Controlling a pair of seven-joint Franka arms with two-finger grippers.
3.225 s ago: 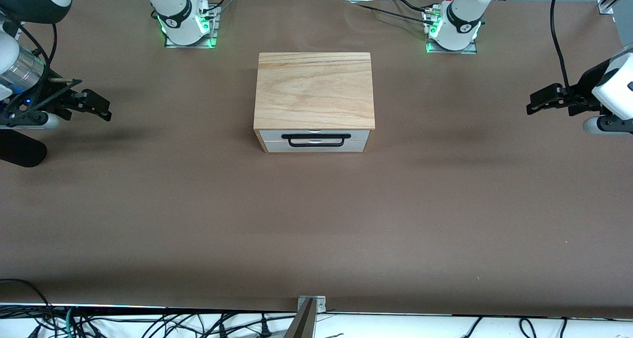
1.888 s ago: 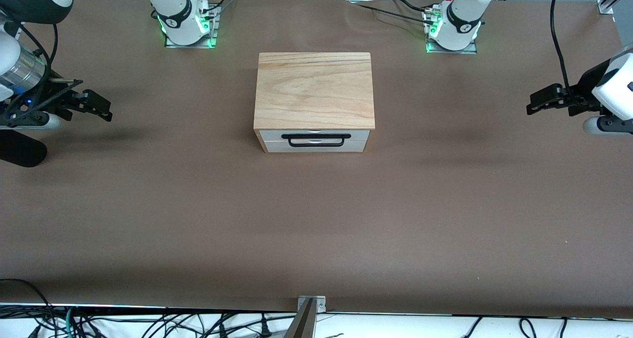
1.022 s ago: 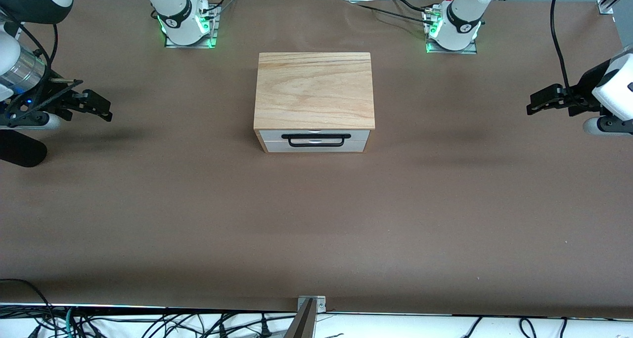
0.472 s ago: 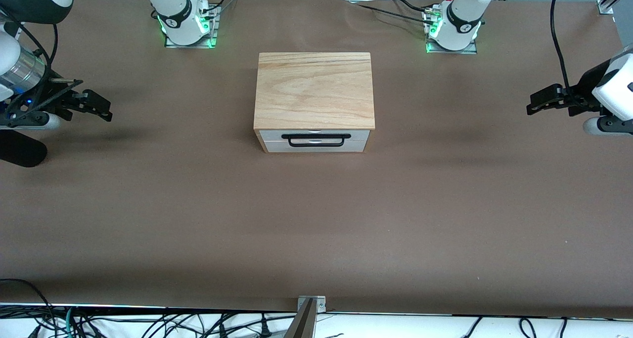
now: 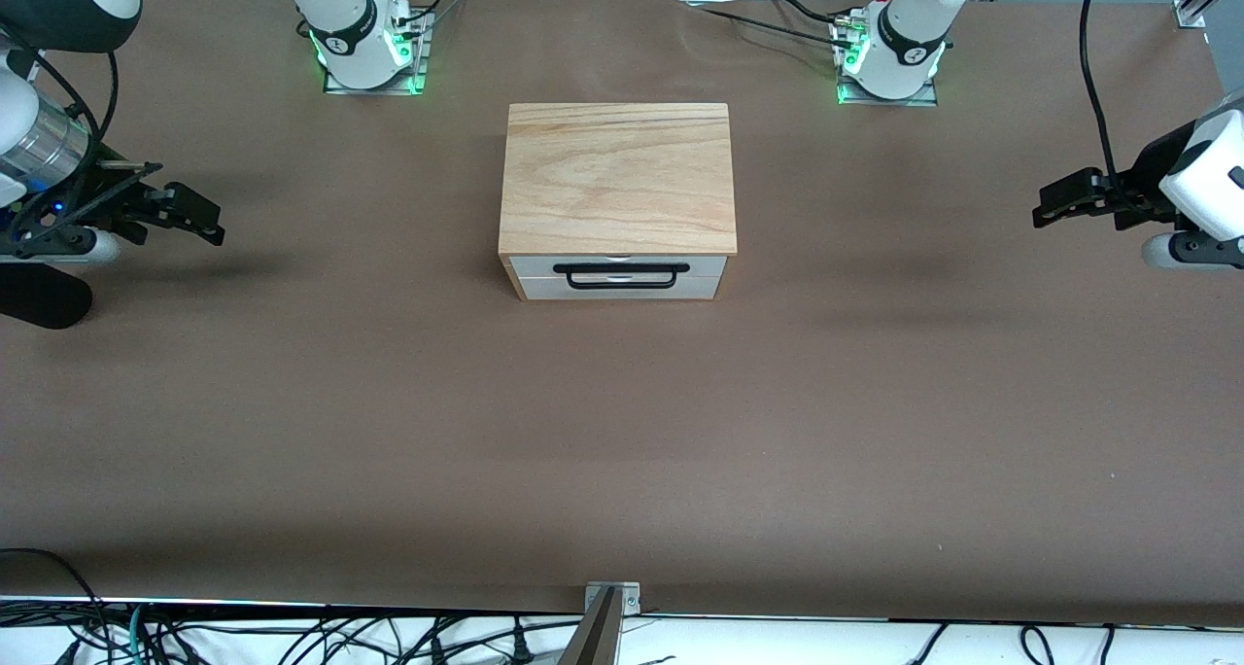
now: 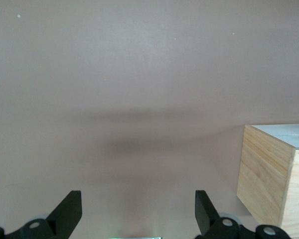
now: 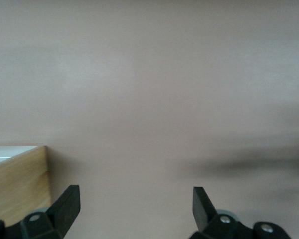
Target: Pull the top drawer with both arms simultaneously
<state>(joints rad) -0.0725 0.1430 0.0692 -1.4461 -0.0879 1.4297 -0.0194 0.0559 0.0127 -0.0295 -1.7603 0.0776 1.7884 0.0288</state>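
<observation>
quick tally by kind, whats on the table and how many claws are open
wooden box: 1
top drawer, shut: 1
black handle: 1
open claws: 2, left claw and right claw, each over bare table at its own arm's end
total: 5

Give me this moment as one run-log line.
top drawer: shut, handle untouched | left tool: open, empty, over the table at its arm's end | right tool: open, empty, over the table at its arm's end
</observation>
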